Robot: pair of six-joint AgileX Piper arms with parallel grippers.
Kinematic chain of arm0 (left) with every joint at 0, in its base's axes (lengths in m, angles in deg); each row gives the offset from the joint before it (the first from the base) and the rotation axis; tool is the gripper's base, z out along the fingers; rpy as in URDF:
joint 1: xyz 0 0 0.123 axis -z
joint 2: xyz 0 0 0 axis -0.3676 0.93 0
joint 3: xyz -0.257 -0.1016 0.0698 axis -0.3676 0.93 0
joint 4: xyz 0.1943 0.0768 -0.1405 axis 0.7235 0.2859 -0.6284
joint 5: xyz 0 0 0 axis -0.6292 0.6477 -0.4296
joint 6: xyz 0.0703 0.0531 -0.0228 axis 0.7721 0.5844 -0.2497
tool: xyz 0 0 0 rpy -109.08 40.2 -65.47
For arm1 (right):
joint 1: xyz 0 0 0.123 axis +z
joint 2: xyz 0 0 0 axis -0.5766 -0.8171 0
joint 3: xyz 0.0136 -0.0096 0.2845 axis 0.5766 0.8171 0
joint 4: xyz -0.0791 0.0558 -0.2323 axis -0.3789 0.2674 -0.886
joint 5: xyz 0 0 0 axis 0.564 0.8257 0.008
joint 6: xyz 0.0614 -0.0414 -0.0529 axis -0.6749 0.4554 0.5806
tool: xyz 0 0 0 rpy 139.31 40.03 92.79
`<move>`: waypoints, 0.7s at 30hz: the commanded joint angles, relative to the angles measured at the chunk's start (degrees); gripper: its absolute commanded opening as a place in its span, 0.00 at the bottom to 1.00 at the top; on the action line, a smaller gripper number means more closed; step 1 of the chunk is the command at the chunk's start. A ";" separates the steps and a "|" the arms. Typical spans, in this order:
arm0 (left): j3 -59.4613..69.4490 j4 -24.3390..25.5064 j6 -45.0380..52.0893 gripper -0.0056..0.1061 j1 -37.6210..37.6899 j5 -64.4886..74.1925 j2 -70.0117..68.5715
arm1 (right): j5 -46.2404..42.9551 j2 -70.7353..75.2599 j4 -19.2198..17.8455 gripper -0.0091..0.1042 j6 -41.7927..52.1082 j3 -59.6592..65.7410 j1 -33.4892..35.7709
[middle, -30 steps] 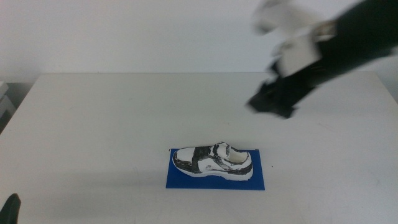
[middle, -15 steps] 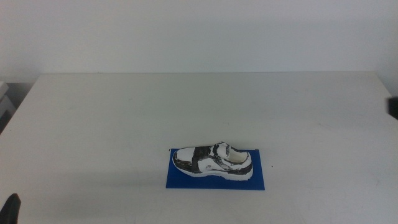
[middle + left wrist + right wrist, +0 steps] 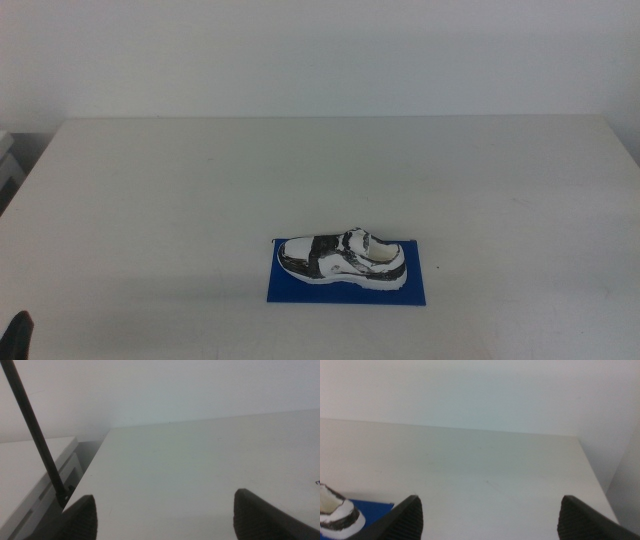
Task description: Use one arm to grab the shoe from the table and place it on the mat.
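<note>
The white surface is taking up most of the middle view. The blue mat is lying flat near its front edge, and the shoe is sitting on top of it, toe pointing left. The left end effector is waiting at the surface's left corner, jaws spread wide. The right end effector is hanging jaws apart too, gripping nothing, shoe heel well off to the left.
</note>
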 commanded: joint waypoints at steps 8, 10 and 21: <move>0.16 -0.61 -0.16 0.89 0.38 -4.48 -1.51 | -4.82 11.56 -1.11 0.83 -0.65 7.45 -0.37; 0.16 -0.61 -0.16 0.89 0.38 -4.48 -1.51 | -4.70 14.11 -1.06 0.83 -0.65 8.85 -0.18; 0.16 -0.61 -0.16 0.89 0.38 -4.48 -1.51 | -4.87 20.75 -1.06 0.83 -0.65 15.40 -0.24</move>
